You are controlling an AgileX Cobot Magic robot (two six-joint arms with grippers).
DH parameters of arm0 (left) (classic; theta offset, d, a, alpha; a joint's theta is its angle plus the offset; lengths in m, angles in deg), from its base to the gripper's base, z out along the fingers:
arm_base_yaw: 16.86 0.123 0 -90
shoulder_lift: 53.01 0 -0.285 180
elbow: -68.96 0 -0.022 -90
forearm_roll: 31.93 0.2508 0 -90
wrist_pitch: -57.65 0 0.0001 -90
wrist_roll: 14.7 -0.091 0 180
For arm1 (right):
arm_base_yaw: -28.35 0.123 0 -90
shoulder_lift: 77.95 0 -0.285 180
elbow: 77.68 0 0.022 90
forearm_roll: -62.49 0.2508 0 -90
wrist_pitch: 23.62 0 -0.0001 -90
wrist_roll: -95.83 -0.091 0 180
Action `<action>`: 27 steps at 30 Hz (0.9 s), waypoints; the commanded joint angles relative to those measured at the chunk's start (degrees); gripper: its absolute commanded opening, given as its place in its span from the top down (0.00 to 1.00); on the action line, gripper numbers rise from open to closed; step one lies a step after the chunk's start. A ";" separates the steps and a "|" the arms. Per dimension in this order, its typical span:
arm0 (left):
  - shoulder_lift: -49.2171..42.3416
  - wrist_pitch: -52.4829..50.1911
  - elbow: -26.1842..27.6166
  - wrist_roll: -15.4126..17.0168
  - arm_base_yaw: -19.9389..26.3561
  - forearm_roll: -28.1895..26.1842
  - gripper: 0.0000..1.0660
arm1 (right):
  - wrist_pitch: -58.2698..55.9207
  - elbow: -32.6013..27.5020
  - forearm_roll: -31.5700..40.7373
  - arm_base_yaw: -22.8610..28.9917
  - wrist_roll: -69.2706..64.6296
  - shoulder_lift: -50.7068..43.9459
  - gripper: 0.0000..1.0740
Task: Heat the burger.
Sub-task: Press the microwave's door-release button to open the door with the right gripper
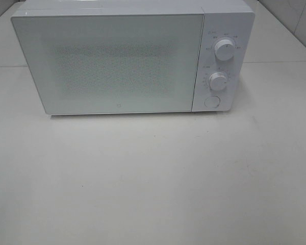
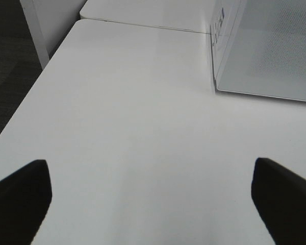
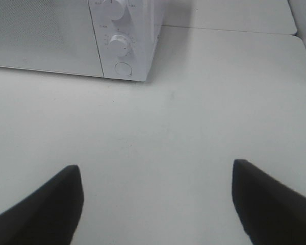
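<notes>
Grippers (image 2: 150, 171) (image 3: 155, 168) over table (image 1: 153, 178) (jaws wide)

Lab-like test bench: white microwave (image 1: 112, 61) on plain white tables (image 1: 153, 178).

The microwave (image 1: 222, 20) looks like white plastic, its door (image 1: 112, 64) a smooth, slightly glossy pane with fine dotted mesh. The table (image 1: 153, 178) is smooth, matt white, faintly speckled.

All three cameras look toward the microwave (image 1: 117, 61).
</notes>
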 commanded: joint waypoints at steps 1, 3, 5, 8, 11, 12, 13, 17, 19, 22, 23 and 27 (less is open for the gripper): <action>-1.20 -0.74 0.00 0.17 -0.40 -0.23 0.06 | 1.03 -2.41 0.97 -3.78 -0.80 -3.38 0.29; -1.20 -0.74 0.00 0.17 -0.40 -0.23 0.06 | 2.18 -3.44 1.26 -5.73 -0.92 -5.04 0.29; -1.20 -0.74 0.00 0.17 -0.40 -0.23 0.06 | 2.98 -3.90 1.49 -6.47 -0.92 -5.73 0.29; -1.20 -0.74 0.00 0.17 -0.40 -0.23 0.06 | 4.70 -5.79 3.38 -8.88 -0.92 -8.37 0.29; -1.20 -0.74 0.00 0.17 -0.40 -0.23 0.06 | 4.93 -6.13 4.01 -11.69 -0.52 -10.54 0.29; -1.20 -0.74 0.00 0.17 -0.40 -0.23 0.06 | 4.70 -6.13 4.07 -12.03 -0.52 -10.54 0.29; -1.20 -0.74 0.00 0.17 -0.40 -0.23 0.06 | 4.70 -6.13 4.07 -12.03 -0.52 -10.54 0.29; -1.20 -0.74 0.00 0.17 -0.40 -0.23 0.06 | 2.64 -6.76 5.16 -12.15 -0.52 -10.54 0.29; -1.20 -0.74 0.00 0.17 -0.40 -0.23 0.06 | 2.01 -7.28 5.16 -12.15 -0.52 -10.54 0.29; -1.20 -0.74 0.00 0.17 -0.40 -0.23 0.06 | 1.55 -7.56 5.10 -12.15 -0.40 -10.54 0.29; -1.20 -0.74 0.00 0.17 -0.40 -0.23 0.06 | 1.55 -7.56 5.10 -12.15 -0.40 -10.54 0.29; -1.20 -0.74 0.00 0.17 -0.40 -0.23 0.06 | 1.55 -7.56 5.10 -12.15 -0.40 -10.49 0.29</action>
